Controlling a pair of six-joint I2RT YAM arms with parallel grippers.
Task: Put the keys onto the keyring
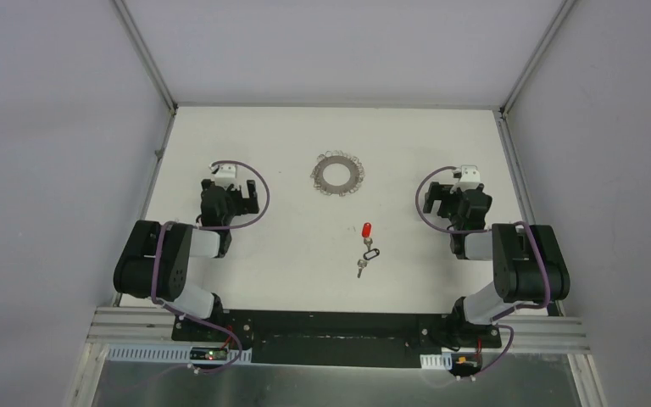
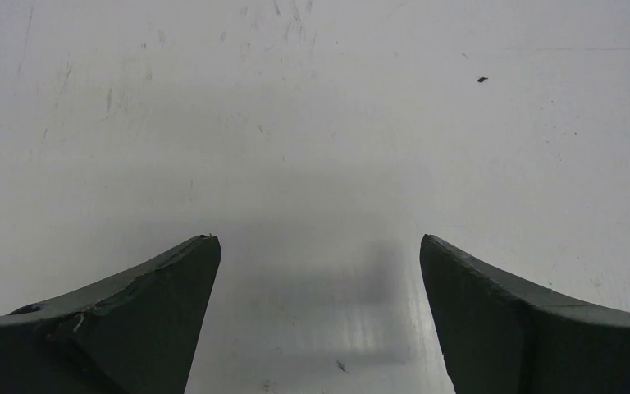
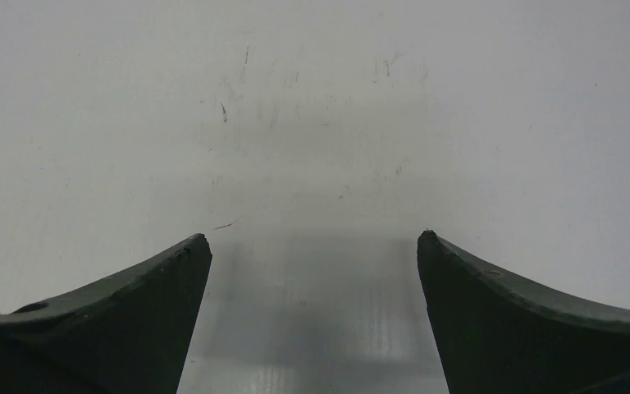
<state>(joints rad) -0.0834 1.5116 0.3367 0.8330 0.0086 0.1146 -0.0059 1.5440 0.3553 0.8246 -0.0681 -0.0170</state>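
Both arms sit tucked at the sides of the table (image 1: 263,271), nothing in hand. The left gripper (image 2: 318,240) is spread wide, and so is the right gripper (image 3: 313,236). Each wrist view shows only white tabletop between the fingers.

The keys (image 1: 366,248) lie just below the middle of the top view, red head uppermost, silver key lowest, dark loop between. The keyring (image 1: 336,173) lies flat above them at upper centre, well apart. A sliver of its wire fringe shows at the right edge of the left wrist view.

I judge the pick to be the step in hand. I'd send the right arm, since the keys lie slightly to its side, come straight down and pinch the red head, the bulkiest part. They lie flat, so I'd close low and slowly, or the fingers may skid over them. The left can steady the keyring.
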